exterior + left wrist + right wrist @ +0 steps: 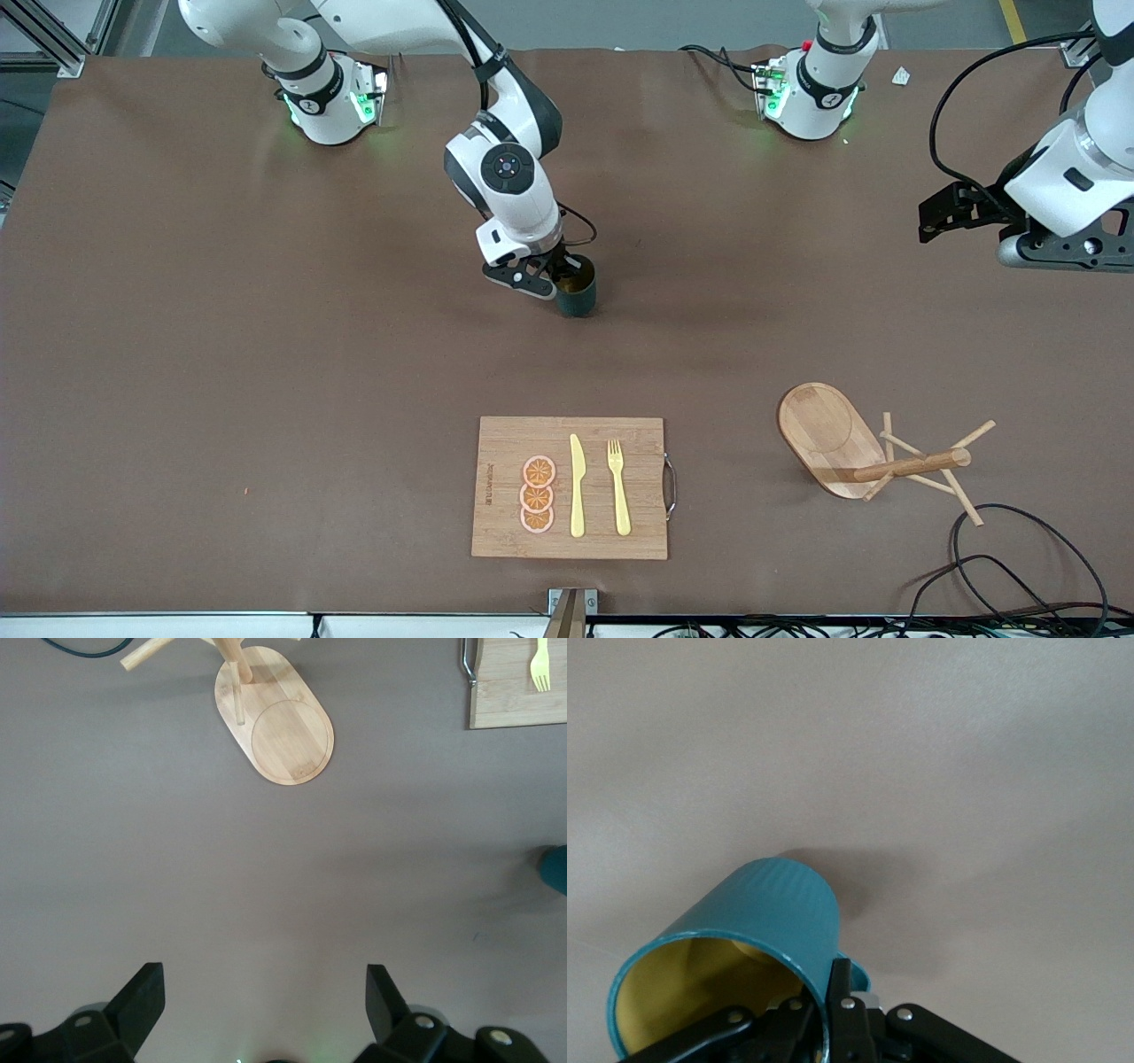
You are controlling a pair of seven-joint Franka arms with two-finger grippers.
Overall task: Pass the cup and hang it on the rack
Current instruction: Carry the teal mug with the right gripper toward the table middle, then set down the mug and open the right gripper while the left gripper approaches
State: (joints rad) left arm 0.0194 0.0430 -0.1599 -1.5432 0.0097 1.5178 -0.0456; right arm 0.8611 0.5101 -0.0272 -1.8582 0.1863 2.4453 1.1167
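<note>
Jaws: right gripper (833, 1010) pinches cup (577, 291) rim | left gripper (261, 1001) wide — rack (276, 725) visible

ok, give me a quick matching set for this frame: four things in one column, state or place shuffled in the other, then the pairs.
1. cup
2. rack
3. left claw
4. fork

A. open, holding nothing
B. lying on the cutting board
C. pinched at the rim by the right claw
D. standing on the table toward the left arm's end

Pairs: 1-C, 2-D, 3-A, 4-B
</note>
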